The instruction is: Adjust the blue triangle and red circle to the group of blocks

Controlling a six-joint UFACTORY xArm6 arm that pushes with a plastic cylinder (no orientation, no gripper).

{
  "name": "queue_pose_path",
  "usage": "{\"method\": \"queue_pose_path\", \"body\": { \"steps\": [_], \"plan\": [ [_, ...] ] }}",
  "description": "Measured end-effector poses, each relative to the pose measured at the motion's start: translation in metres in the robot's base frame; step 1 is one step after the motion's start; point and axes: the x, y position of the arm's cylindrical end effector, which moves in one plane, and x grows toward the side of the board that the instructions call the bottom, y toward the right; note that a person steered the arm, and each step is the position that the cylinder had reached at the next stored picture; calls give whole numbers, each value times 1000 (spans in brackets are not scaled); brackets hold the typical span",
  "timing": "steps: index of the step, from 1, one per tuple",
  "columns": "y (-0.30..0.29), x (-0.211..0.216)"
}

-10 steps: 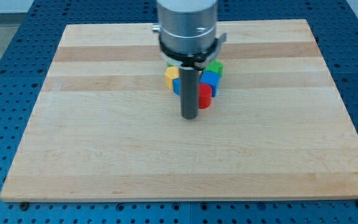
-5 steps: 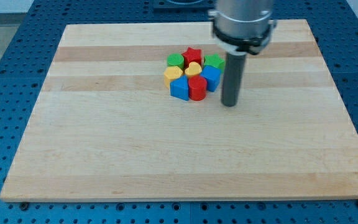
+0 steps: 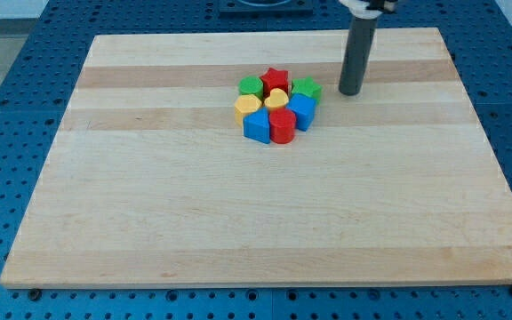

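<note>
A tight cluster of blocks sits above the middle of the wooden board (image 3: 149,222). The blue triangle (image 3: 256,127) and the red circle (image 3: 282,126) are at the cluster's bottom edge, touching each other and the blocks above. Behind them are a yellow block (image 3: 248,107), a yellow heart (image 3: 276,99), a blue block (image 3: 302,110), a green block (image 3: 252,86), a red star (image 3: 276,78) and a green block (image 3: 307,88). My tip (image 3: 350,92) is to the right of the cluster, apart from the green block.
The board lies on a blue perforated table (image 3: 7,107). The rod rises to the view's top edge near the board's far edge.
My tip has moved from the bottom of the cluster, by the red circle, to the right and then up toward the view's top. The blocks stay packed together.
</note>
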Motion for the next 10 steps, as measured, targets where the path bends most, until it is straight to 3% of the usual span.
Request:
{"method": "queue_pose_path", "body": {
  "steps": [6,7,9,10],
  "plan": [
    [-14,10],
    [-10,-2],
    [92,-99],
    [103,-104]
  ]
}}
